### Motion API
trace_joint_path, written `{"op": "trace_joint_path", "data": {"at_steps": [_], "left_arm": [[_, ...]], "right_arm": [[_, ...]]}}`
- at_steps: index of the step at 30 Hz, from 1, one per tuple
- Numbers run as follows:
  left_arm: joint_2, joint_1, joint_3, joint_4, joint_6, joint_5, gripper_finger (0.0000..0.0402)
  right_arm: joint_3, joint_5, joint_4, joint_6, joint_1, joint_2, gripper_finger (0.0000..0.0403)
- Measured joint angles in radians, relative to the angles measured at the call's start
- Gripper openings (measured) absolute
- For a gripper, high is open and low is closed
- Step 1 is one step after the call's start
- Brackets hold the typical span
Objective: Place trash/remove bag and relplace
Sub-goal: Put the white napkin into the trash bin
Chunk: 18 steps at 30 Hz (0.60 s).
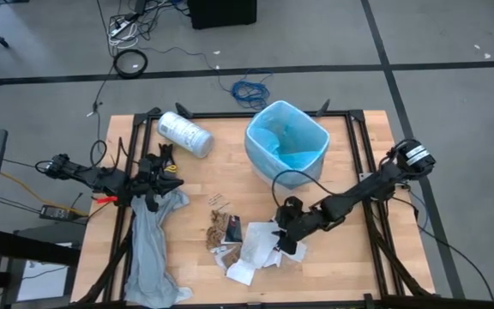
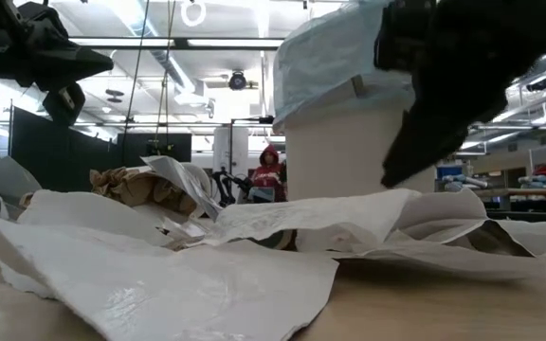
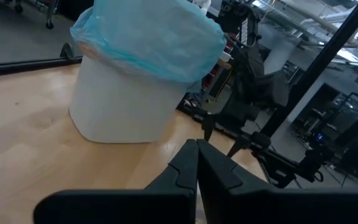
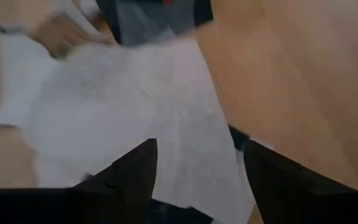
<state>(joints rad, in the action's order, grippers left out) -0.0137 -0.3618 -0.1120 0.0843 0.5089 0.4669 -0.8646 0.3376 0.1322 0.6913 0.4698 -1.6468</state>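
High view, clock set on the desk (image 1: 187,184): the bin (image 1: 286,142) sits at 12, lined w/ the light-blue bag (image 1: 292,129). The trash (image 1: 251,243) lies in a heap at 6, white papers topmost, brown wrappers on its 9 side. Right arm reaches in from 3, and the right gripper (image 1: 286,232) sits at the heap's 3 o'clock edge, touching or just over the paper. Right wrist view has the white sheet (image 4: 135,106) dead ahead between the dark fingers (image 4: 135,171); jaws spread, nothing pinched yet. So the paper lies straight off the jaws; my read is the next move is drop and close. Heap's long axis runs approx 9–3, bin at 12 from it. Right arm far nearer. Left gripper (image 1: 154,178) waits at 9, jaws clenched, empty in its own wrist view, over the grey sheet (image 1: 153,249); white roll (image 1: 185,134) at 11. Desk is bare wood; the room beyond is grey floor w/ cables.
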Motion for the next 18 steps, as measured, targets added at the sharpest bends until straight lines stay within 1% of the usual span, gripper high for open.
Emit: {"op": "trace_joint_path", "data": {"at_steps": [5,9,11,12,14,18], "left_arm": [[-0.001,0.0,0.0,-0.007,0.0,0.0,0.0015],[-0.001,0.0,0.0,-0.001,0.0,0.001,0.0015],[-0.001,0.0,0.0,-0.001,0.0,0.001,0.0015],[-0.001,0.0,0.0,-0.003,0.0,0.003,0.0015],[-0.001,0.0,0.0,-0.001,0.0,0.006,0.0015],[-0.002,0.0,0.0,-0.001,0.0,0.007,0.0015]], "right_arm": [[0.0,-0.002,-0.01,0.048,-0.002,-0.05,0.0228],[-0.001,-0.001,-0.004,0.068,-0.007,-0.067,0.0226],[0.001,-0.003,0.009,0.068,-0.008,-0.069,0.0217],[0.001,-0.005,0.004,0.068,-0.01,-0.07,0.0206],[0.001,-0.005,0.009,0.068,-0.013,-0.07,0.0171],[0.001,-0.026,0.024,0.069,-0.024,-0.07,0.0071]]}}
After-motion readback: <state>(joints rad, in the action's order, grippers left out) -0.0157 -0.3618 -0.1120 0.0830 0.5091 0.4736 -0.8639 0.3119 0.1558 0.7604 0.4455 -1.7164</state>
